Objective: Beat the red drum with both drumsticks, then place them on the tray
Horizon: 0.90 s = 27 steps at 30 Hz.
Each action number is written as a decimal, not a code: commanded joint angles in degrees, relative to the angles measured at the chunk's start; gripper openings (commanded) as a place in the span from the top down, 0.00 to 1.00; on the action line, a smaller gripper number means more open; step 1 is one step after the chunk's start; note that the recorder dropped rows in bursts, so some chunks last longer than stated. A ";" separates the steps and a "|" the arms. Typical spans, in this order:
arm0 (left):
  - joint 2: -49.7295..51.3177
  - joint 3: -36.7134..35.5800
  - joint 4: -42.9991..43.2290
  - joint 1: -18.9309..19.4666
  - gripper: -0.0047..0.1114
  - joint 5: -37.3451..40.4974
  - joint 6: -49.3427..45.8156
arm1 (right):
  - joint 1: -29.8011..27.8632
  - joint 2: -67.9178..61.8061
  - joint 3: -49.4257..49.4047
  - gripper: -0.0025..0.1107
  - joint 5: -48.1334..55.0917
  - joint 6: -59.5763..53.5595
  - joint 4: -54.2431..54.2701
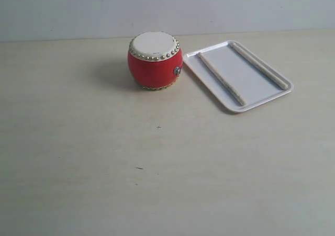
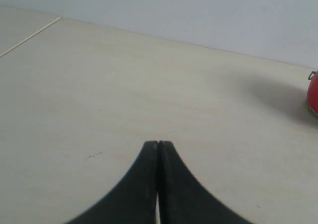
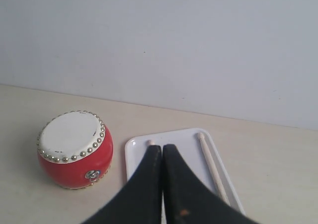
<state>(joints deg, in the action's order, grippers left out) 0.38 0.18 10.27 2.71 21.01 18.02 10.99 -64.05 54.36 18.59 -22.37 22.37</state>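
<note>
The red drum point(image 1: 155, 60) stands upright on the table, cream skin up, just left of the white tray point(image 1: 246, 74). Both pale drumsticks lie on the tray: one point(image 1: 221, 78) along its left side, the other point(image 1: 260, 65) along its right rim. No gripper shows in the exterior view. In the right wrist view my right gripper point(image 3: 162, 146) is shut and empty, well in front of the tray point(image 3: 186, 142), hiding most of one drumstick point(image 3: 149, 142); the other stick point(image 3: 212, 167) and the drum point(image 3: 74, 149) show beside it. My left gripper point(image 2: 158, 143) is shut and empty over bare table, the drum's edge point(image 2: 313, 92) far off.
The pale wooden table point(image 1: 104, 157) stretches wide in front of the drum and tray. A plain light wall point(image 1: 167, 6) closes the back. A table edge line point(image 2: 30, 35) shows in the left wrist view.
</note>
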 commanded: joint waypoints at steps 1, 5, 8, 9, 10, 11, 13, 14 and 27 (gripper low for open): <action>-0.38 -0.18 -0.42 0.19 0.96 -0.03 0.25 | -0.24 0.27 -0.35 0.98 -0.44 -0.07 -0.04; -0.38 -0.18 -0.42 0.19 0.96 -0.03 0.25 | -0.24 0.27 -0.35 0.98 -0.44 -0.07 -0.04; -0.38 -0.18 -0.42 0.19 0.96 -0.03 0.25 | -0.24 0.27 -0.35 0.98 -0.44 -0.07 -0.04; -0.38 -0.18 -0.42 0.19 0.96 -0.03 0.25 | -0.24 0.27 -0.35 0.98 -0.44 -0.07 0.24; -0.38 -0.18 -0.42 0.19 0.96 -0.03 0.25 | -0.24 0.27 -0.35 0.98 -0.44 -0.07 0.24; -0.38 -0.18 -0.42 0.19 0.96 -0.03 0.25 | -0.24 0.27 -0.35 0.98 -0.44 -0.07 0.24; -0.38 -0.18 -0.42 0.19 0.96 -0.03 0.25 | -0.24 0.27 -0.35 0.98 -0.44 -0.07 0.24; -0.38 -0.18 -0.42 0.19 0.96 -0.03 0.25 | -0.24 0.27 -0.35 0.98 -0.44 -0.07 0.24; -0.38 -0.18 -0.42 0.19 0.96 -0.03 0.25 | -0.24 -2.66 -7.99 0.98 1.67 -0.87 -3.12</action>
<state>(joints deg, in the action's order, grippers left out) 0.38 0.18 10.27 2.71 21.01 18.02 10.99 -65.07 50.23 21.04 -22.81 20.39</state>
